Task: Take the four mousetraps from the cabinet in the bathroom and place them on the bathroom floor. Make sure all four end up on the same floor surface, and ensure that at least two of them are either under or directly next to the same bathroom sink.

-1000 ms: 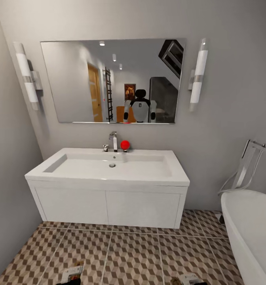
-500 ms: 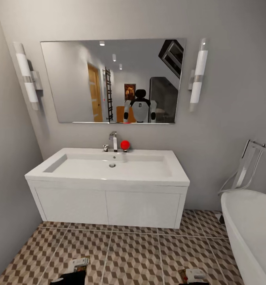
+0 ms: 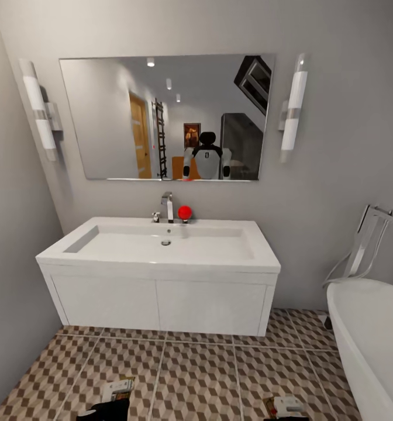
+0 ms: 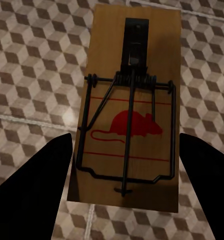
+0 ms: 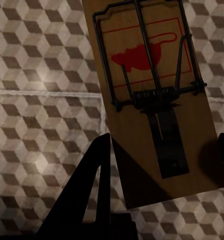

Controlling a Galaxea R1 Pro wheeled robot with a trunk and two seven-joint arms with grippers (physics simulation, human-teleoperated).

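A flat wooden mousetrap is grasped by each end effector above the cube-patterned tiled floor before the white sink, where high release risks bouncing astray.

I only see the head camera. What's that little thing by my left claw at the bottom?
Observer: A mousetrap. It's a wooden board with a red mouse printed under the wire, and it sits between the left claw's fingers.
Kid: Does my other claw have one too?
Observer: Yes. The right claw holds a second trap, with one finger against the board's edge.
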